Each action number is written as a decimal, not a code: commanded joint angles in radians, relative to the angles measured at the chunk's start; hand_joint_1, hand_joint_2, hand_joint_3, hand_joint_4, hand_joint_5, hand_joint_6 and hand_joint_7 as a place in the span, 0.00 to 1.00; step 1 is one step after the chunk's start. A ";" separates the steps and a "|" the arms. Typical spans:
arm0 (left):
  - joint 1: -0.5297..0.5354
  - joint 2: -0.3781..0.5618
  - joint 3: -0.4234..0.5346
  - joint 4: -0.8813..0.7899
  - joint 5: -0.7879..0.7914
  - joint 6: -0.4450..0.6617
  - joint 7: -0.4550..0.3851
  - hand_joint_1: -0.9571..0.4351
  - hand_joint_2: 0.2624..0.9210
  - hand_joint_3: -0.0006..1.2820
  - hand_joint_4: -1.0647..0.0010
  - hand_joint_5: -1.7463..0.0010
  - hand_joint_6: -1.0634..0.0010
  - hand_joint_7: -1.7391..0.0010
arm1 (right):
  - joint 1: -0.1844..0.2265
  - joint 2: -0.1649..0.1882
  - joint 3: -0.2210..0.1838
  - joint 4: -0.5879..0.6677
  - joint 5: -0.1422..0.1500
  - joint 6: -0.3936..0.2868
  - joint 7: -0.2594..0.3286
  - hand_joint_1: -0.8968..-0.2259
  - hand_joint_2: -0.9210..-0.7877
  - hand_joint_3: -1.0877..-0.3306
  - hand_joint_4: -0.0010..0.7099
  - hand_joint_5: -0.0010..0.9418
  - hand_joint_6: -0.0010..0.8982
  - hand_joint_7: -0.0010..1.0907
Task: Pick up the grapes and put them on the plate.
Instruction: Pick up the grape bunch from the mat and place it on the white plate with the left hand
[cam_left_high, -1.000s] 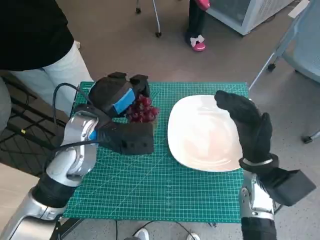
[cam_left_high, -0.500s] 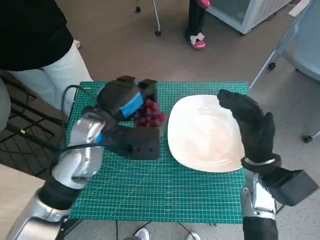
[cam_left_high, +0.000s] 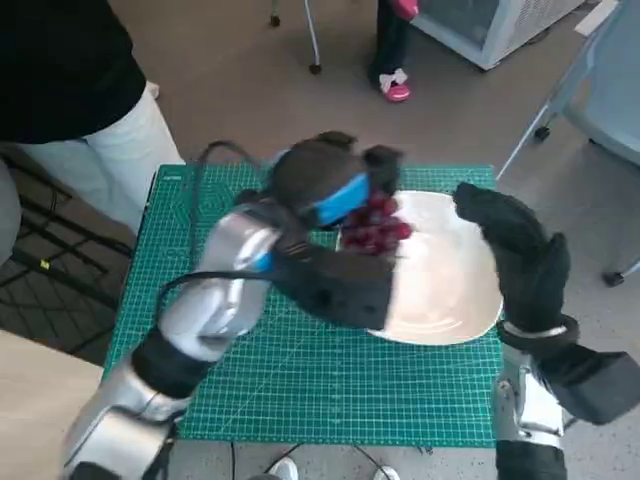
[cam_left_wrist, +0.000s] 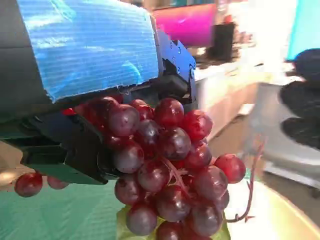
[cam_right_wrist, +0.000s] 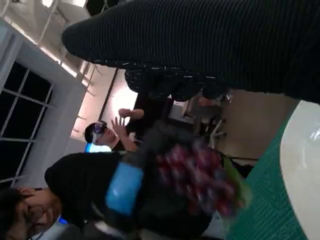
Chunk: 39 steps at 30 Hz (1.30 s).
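small table (cam_left_high: 150, 215): green cutting mat (cam_left_high: 300, 380), white plate (cam_left_high: 455, 285) on it

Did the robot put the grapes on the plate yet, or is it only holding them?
Not yet. Picking up looks done: the left hand holds the grapes, and the left wrist view shows the bunch hanging from its fingers. Right now they hang over the left edge of the white plate. The right hand waits open at the plate's right side. Left to do: lower the grapes and let go.

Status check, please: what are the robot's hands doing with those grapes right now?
Left robot hand holds grapes above plate. Right robot hand open at plate's right edge. Nothing in the way.
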<state>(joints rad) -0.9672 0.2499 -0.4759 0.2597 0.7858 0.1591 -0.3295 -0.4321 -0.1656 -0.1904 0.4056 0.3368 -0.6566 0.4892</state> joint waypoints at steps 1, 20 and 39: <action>-0.066 -0.056 -0.032 0.132 0.001 -0.046 0.042 0.69 1.00 0.13 0.44 0.21 0.50 0.33 | 0.047 -0.020 -0.029 -0.007 0.010 0.006 -0.011 0.38 0.00 0.30 0.54 0.00 0.08 0.32; -0.238 -0.208 -0.063 0.559 -0.048 -0.193 0.090 0.69 1.00 0.18 0.54 0.16 0.56 0.29 | 0.119 -0.024 -0.069 -0.074 -0.046 -0.026 -0.110 0.40 0.00 0.32 0.55 0.00 0.18 0.19; -0.291 -0.250 -0.056 0.735 -0.084 -0.222 0.066 0.69 1.00 0.20 0.57 0.15 0.59 0.27 | 0.156 -0.017 -0.058 -0.109 -0.067 -0.031 -0.151 0.40 0.00 0.30 0.54 0.00 0.19 0.16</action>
<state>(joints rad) -1.2185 0.0136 -0.5399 0.9783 0.7257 -0.0587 -0.2515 -0.3011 -0.1891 -0.2535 0.2981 0.2767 -0.6976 0.3515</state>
